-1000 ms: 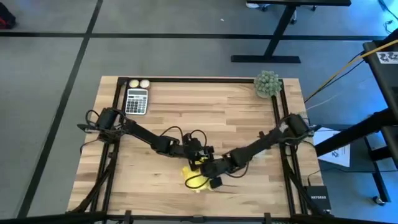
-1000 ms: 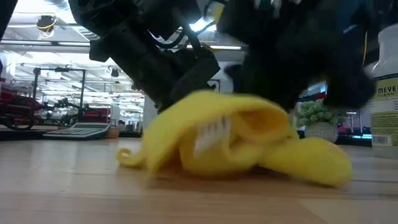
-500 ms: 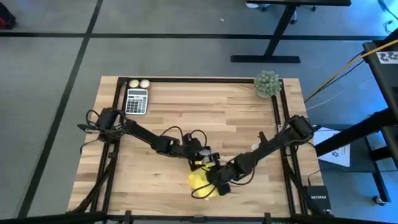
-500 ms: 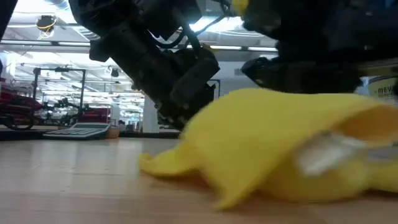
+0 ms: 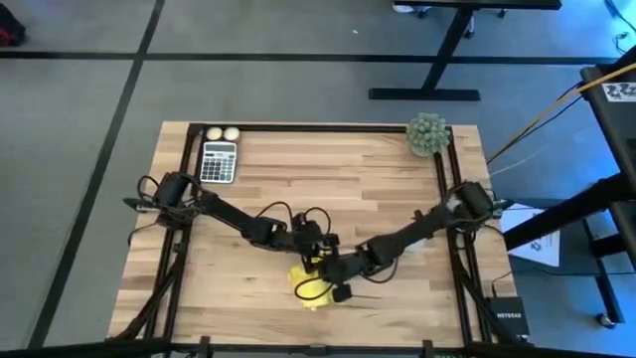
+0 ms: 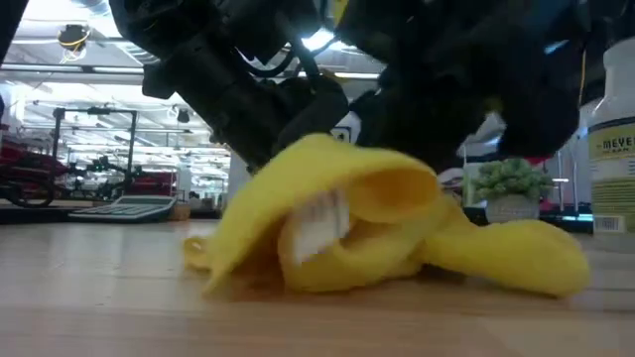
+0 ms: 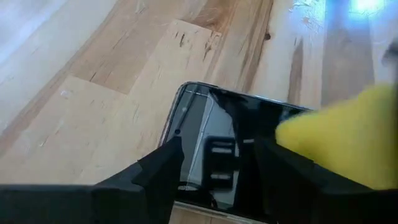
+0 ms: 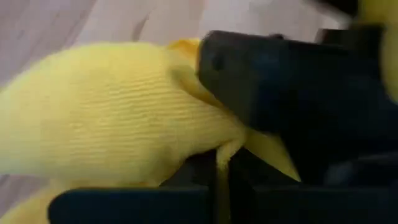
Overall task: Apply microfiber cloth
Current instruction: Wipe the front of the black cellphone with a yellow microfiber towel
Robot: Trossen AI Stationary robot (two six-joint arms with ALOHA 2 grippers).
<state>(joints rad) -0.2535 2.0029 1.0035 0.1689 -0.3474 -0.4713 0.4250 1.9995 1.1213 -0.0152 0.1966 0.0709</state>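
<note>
The yellow microfiber cloth (image 5: 308,290) lies bunched near the table's front middle, its lower folds on the wood (image 6: 496,263). My right gripper (image 5: 334,282) comes in from the right and is shut on it. My left gripper (image 5: 316,249) stands just behind it, open, its two fingers (image 7: 163,171) spread over a black smartphone (image 7: 205,121) lying flat on the table. One corner of the cloth (image 7: 348,137) covers part of the phone. In the high view the phone is hidden under the grippers. My right gripper pinches a bunched fold of the cloth (image 8: 219,152) between its two fingers, slanting down from the table's right. The cloth bulges out beyond the fingers (image 8: 106,118) and rests on the table and the phone. My left gripper's open fingers lie over the phone's screen (image 7: 217,155); whether they touch it I cannot tell.
A calculator (image 5: 219,161) and two small balls (image 5: 221,132) sit at the far left corner. A potted plant (image 5: 427,134) stands at the far right corner. A bottle (image 6: 613,159) stands at the right in the low view. Bare wood lies across the table's middle and far side.
My right gripper has dragged the cloth toward the table's near right, then back toward the left and far side, ending about where it started. The cloth stays bunched and has slid over the phone and back. My left gripper has kept still.
</note>
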